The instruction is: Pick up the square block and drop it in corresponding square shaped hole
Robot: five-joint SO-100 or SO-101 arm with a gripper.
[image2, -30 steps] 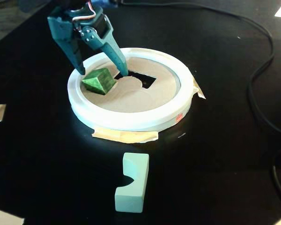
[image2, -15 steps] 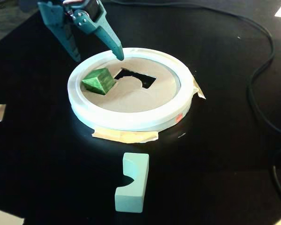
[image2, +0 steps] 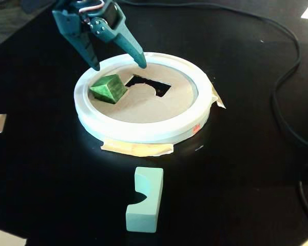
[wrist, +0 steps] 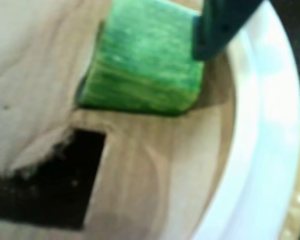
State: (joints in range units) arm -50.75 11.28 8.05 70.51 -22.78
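The gripper (image2: 119, 66) hangs above the far left part of the white rim (image2: 143, 134), its two teal fingers (image2: 135, 51) spread wide and holding nothing. The square block (image2: 109, 87), a mottled green cube, sits tilted on the tan cardboard disc (image2: 143, 110), just below and slightly forward of the fingertips and clear of both. It appears to rest partly in or over a cutout at the disc's left side (whether it is wedged in the square shaped hole or merely lying askew on the cardboard cannot be told).

In the wrist view the block (wrist: 142, 60) fills the upper middle of the picture, with one dark finger (wrist: 217, 25) overlapping its upper right corner; contact there cannot be confirmed. A dark cutout (wrist: 55, 177) lies just beside the block's lower left edge.

The larger opening with a rounded bite (image2: 151, 85) lies to the right of the fingertips in the fixed view. The pale mint notched block (image2: 143, 200) rests on the black table (image2: 246, 169), well apart from the fingers.

Judgement: the block is not seated flat, so the drop is incomplete. The spread suits straddling the block for a re-grip or nudge. Its tilt risks a slipping grasp.
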